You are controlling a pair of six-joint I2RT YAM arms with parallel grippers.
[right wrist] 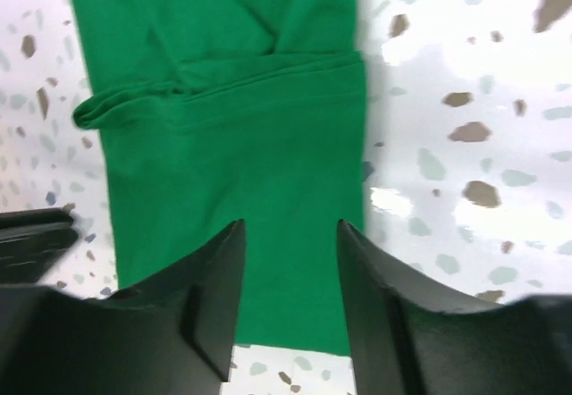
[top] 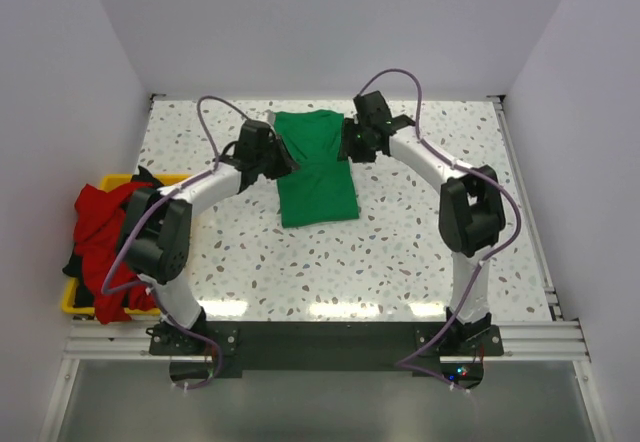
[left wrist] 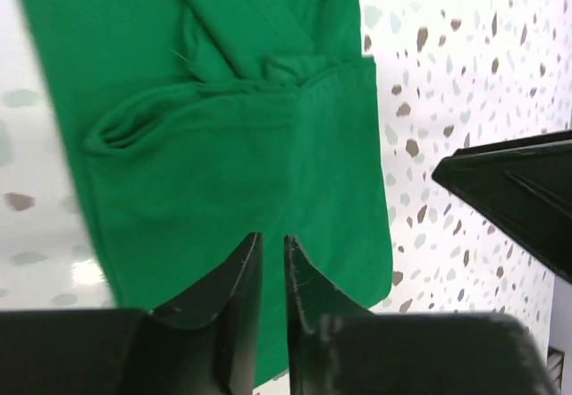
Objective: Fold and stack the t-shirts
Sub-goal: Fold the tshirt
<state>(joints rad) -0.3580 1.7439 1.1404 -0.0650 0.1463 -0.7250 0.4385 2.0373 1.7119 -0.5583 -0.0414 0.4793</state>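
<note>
Green t-shirt (top: 316, 167) lies as long folded strip, far centre of table (top: 420, 252). Left gripper (left wrist: 273, 239) jaws nearly together, right gripper (right wrist: 290, 225) jaws apart, both empty above cloth. Likely next half-fold: pinch both corners evenly, keep edges aligned, avoid dragging layers.

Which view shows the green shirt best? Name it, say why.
Top external: the green shirt shows nearly whole, a folded strip. Both wrist views catch only one end with a sleeve fold, cropped.
</note>
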